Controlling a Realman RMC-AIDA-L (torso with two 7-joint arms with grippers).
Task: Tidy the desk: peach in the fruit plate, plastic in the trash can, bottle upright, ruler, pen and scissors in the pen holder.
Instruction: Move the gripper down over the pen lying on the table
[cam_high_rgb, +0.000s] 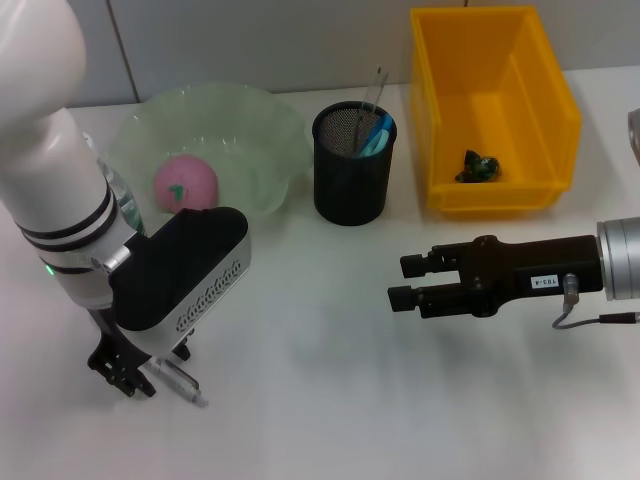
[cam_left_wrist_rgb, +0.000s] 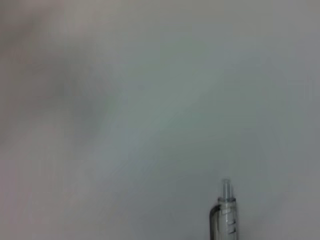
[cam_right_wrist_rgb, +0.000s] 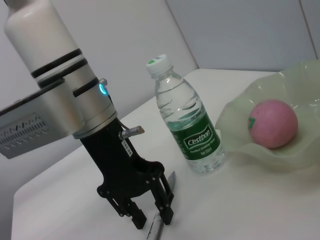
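Already most of the desk (cam_high_rgb: 320, 400) is in order: the peach (cam_high_rgb: 185, 183) sits in the fruit plate (cam_high_rgb: 270, 125) at the far left, the bottle (cam_right_wrist_rgb: 187, 117) stands upright beside that plate, a dark scrap of plastic (cam_high_rgb: 478, 167) lies in the yellow trash can (cam_high_rgb: 555, 90) at the far right, and the pen holder (cam_high_rgb: 352, 165) between them holds a few items. What remains is the pen (cam_high_rgb: 178, 381), near the front left corner of the desk. The left gripper (cam_high_rgb: 120, 372) points down over it, fingers (cam_right_wrist_rgb: 164, 210) closing to either side of the barrel; it is not yet pinching the pen. The risk lies in the coming grip: even held near its middle, the pen may pivot or slip on lifting. A tilted pen could then catch the rim of the pen holder instead of dropping in. The right gripper (cam_high_rgb: 398, 282), jaws spread, hovers mid-desk, near the route to the holder.
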